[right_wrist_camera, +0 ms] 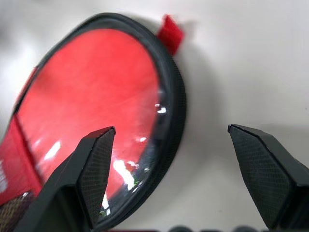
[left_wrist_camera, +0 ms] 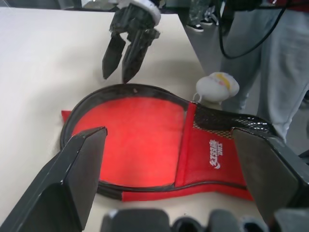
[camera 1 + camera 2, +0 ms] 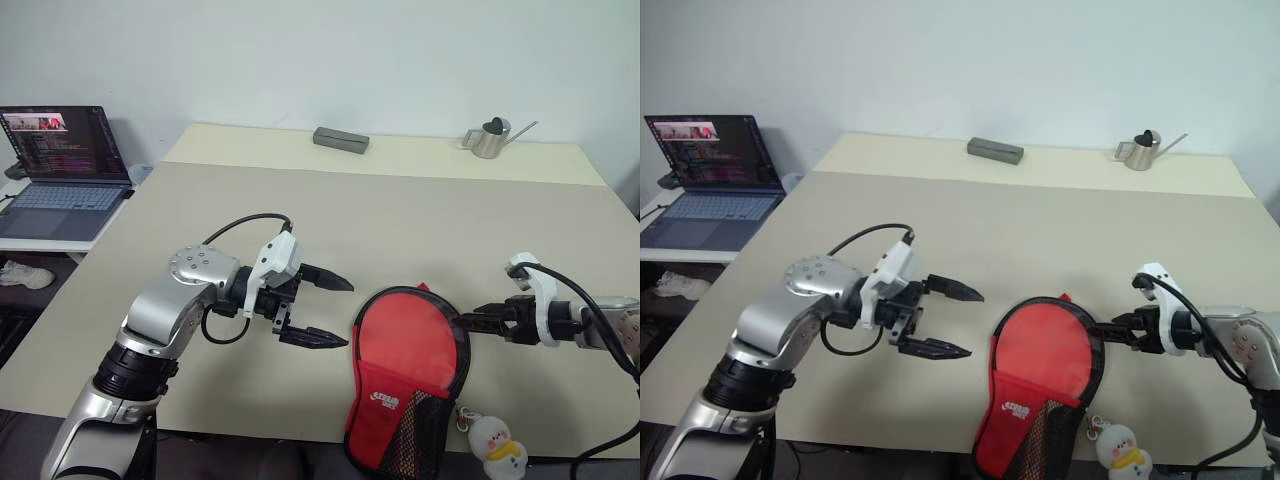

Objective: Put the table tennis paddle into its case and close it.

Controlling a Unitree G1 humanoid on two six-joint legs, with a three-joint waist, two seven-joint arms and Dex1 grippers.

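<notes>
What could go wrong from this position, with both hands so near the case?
1. The case hangs over the near edge of the table, with its charm dangling below; a push could drop it.
2. The open right hand sits at the case's black rim and could shove it rather than grip it.
3. The open left hand is apart from the case, so nothing steadies it.

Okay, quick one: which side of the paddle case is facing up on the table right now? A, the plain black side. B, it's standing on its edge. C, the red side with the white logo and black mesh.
C: the case lies flat on the table, its red face with white logo and black mesh up.
</notes>
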